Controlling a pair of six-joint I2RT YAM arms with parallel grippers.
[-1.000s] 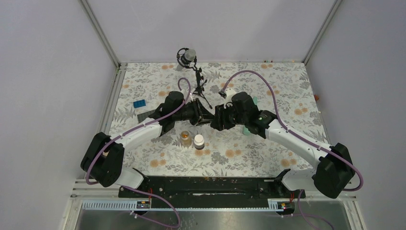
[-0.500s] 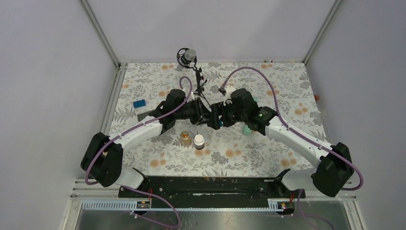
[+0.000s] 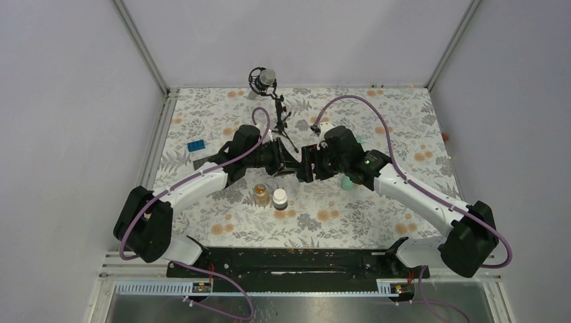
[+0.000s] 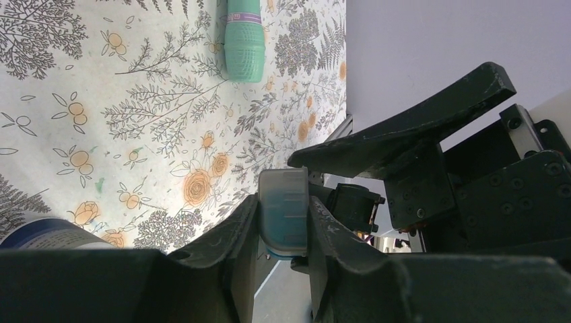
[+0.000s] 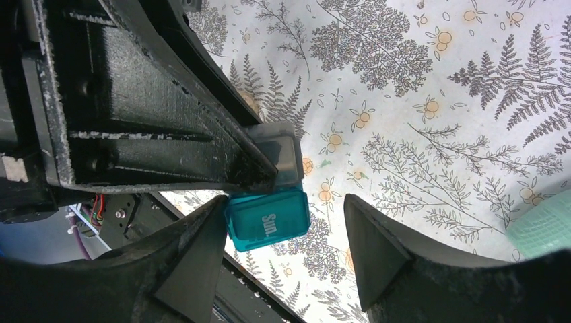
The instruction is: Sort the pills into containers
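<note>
Teal plastic cube box [image 5: 267, 219], marked Sun, hangs mid-frame in the right wrist view, up off the flowery counter [image 5: 417, 101]. The left jaws are pinching its paler grey end. The right jaws are spread either side of the teal part, one finger right against it and the other well apart. It looks feather-light, rigid and slick, so I'd grab the flat side walls squarely, not the lid edge, or it could twist out.

Plain pale grey walls [image 3: 303, 40] close in the table [image 3: 404, 121] on its left, right and far sides. A white cloth [image 3: 202, 114] printed with grey ferns and orange flowers covers it. Aluminium posts [image 3: 138, 44] rise at both far corners.
</note>
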